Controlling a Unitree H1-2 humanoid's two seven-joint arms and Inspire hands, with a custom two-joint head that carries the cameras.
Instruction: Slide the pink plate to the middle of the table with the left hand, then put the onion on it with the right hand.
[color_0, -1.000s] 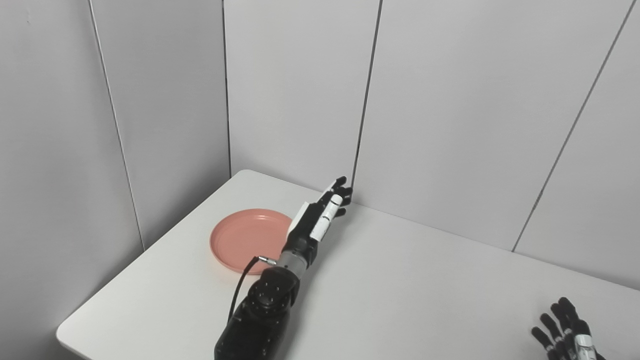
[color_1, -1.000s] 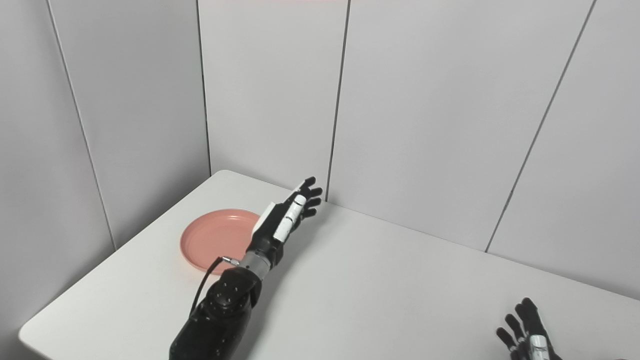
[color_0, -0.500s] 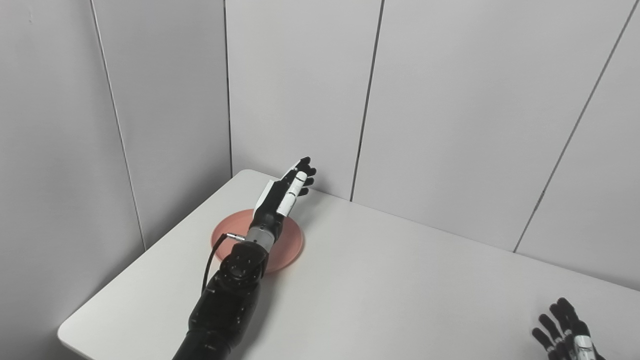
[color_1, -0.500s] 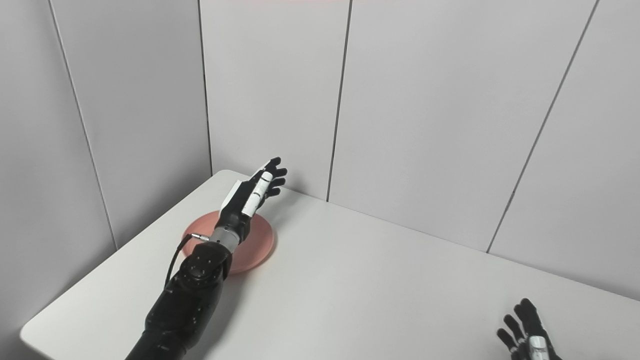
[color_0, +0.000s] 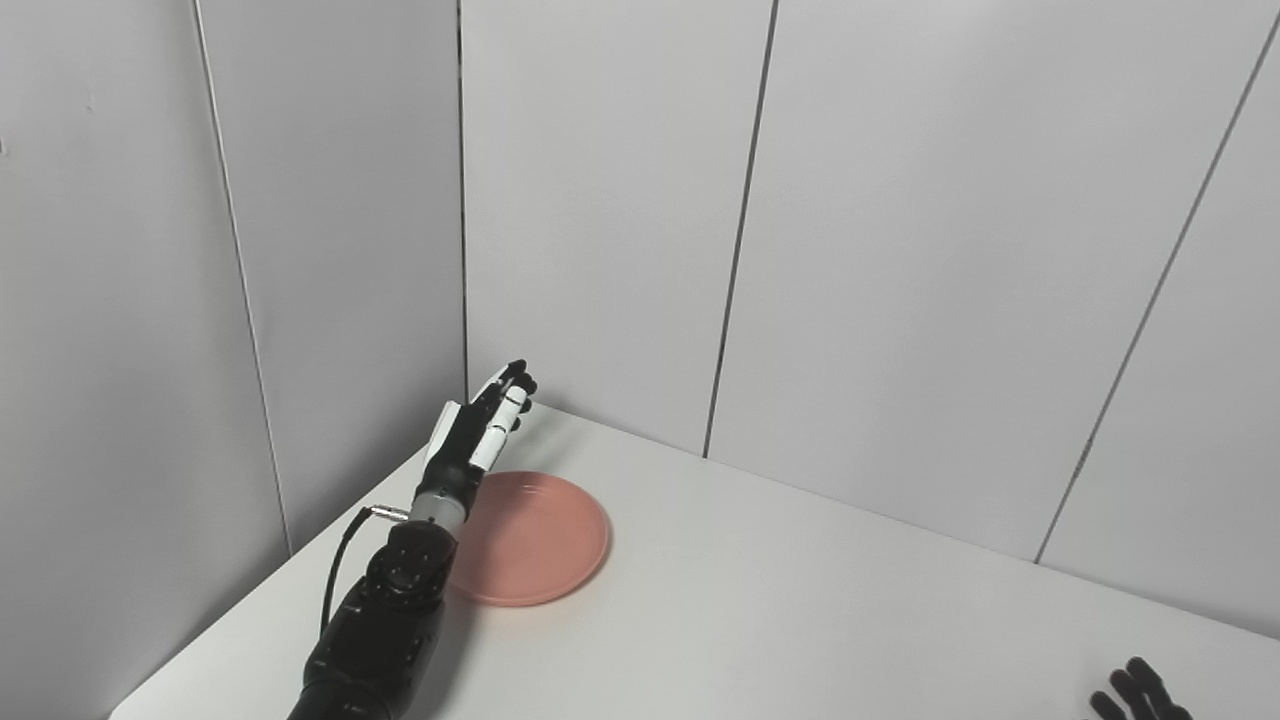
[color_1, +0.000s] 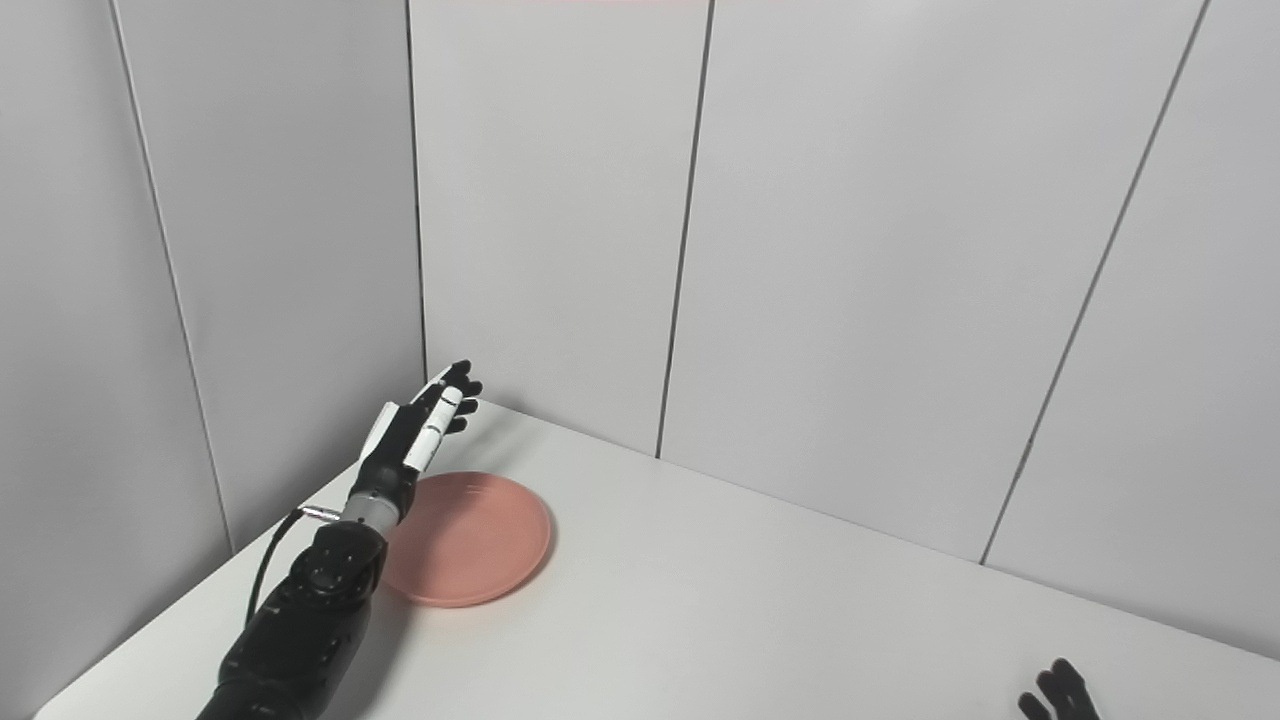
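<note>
At the far left corner of the white table (color_0: 800, 620), my left hand (color_0: 482, 425) is raised above the surface, fingers (color_0: 513, 385) extended and slightly apart, holding nothing. It sits at about eleven o'clock from the pink plate (color_0: 535, 540), above the plate's far left edge; contact with the rim cannot be confirmed from either view. My left forearm crosses the plate's left side, covering part of the rim at nine o'clock. The plate lies flat on the table's left portion, near the back wall panels (color_0: 600, 200), and carries nothing.

My right hand (color_1: 1055, 692) is at the bottom edge, at roughly four o'clock from the plate and well apart from it. The right eye view shows several dark fingertips spread apart, with a little of the hand below them; the left eye view shows only the tips at the lower right corner. Fingers appear apart with nothing in them.

The onion is visible in neither view.
</note>
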